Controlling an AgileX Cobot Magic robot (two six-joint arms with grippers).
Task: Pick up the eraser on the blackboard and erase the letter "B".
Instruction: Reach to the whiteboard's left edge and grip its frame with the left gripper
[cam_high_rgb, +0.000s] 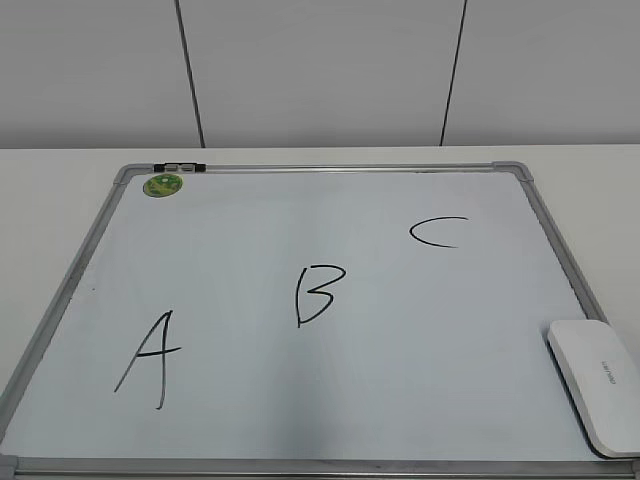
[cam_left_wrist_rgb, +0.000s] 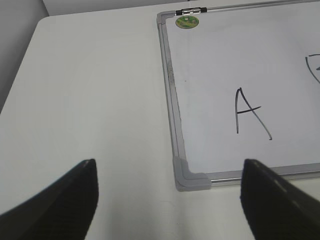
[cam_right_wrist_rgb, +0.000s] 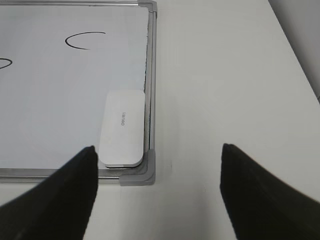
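Note:
The blackboard (cam_high_rgb: 300, 220) is a white board in a silver frame lying flat on the table. The letter "B" (cam_high_rgb: 318, 293) is drawn in black near its middle. The white eraser (cam_high_rgb: 598, 383) lies on the board's near right corner; it also shows in the right wrist view (cam_right_wrist_rgb: 122, 127). My right gripper (cam_right_wrist_rgb: 157, 197) is open and empty, over the table just in front of that corner. My left gripper (cam_left_wrist_rgb: 167, 200) is open and empty, over the table near the board's near left corner (cam_left_wrist_rgb: 191, 177). Neither gripper shows in the exterior view.
A black "A" (cam_high_rgb: 148, 360) is at the board's near left and a curved "C" (cam_high_rgb: 438, 232) at the far right. A round green sticker (cam_high_rgb: 163, 184) sits at the far left corner. The white table (cam_left_wrist_rgb: 90, 90) surrounds the board; a grey wall stands behind.

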